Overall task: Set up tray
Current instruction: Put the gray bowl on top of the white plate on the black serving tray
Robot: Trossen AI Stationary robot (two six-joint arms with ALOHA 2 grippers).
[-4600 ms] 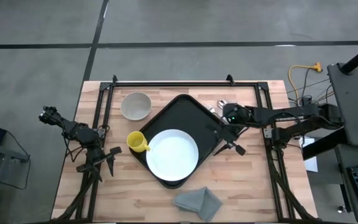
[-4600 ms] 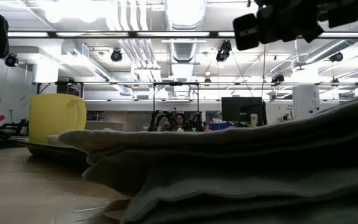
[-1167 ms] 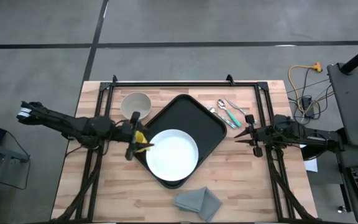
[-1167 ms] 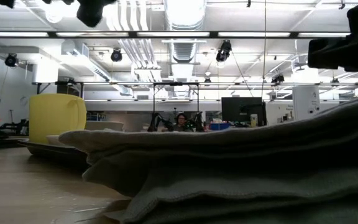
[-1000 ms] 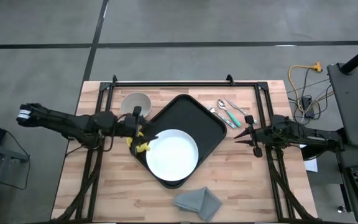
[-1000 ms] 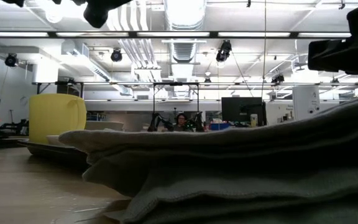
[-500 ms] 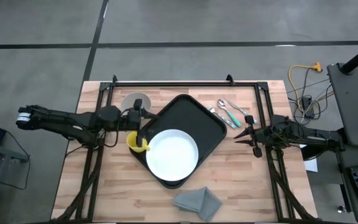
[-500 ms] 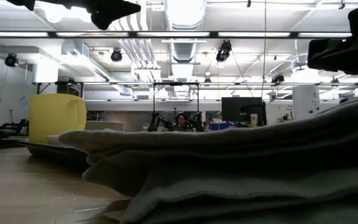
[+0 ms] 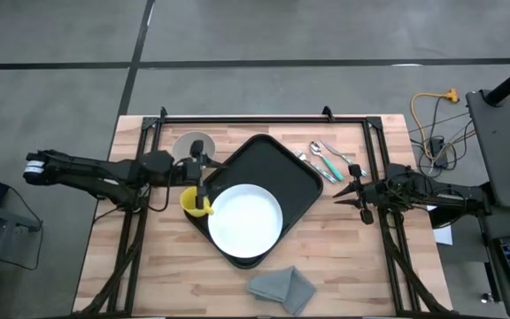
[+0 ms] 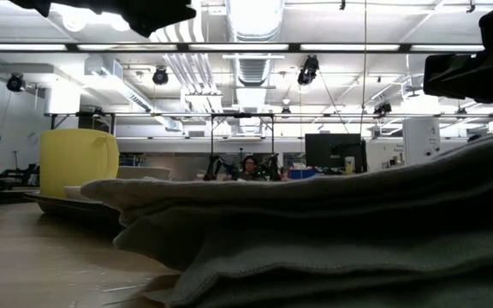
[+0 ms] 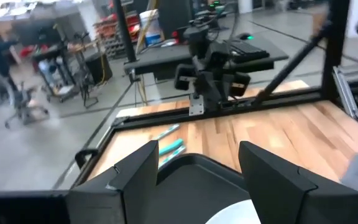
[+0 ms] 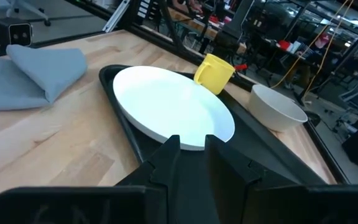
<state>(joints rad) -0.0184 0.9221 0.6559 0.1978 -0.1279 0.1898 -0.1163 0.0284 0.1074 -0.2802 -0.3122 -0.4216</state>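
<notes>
The left gripper (image 9: 204, 167), empty with jaws spread, has moved in from the left to above the cup, near the bowl (image 9: 187, 142), probably targeting it.

Tool (image 12: 192, 144): right arm's own, bottom centre, narrow gap between its dark fingers.
Tray (image 12: 263, 167): black, on the wooden tabletop (image 12: 48, 144).
Plate (image 12: 169, 102): white, round, in the tray.
Cup (image 12: 214, 73): yellow, beyond the plate.
Bowl (image 12: 277, 106): pale, right of the cup.
Cloth (image 12: 30, 71): blue-grey, folded, upper left.
</notes>
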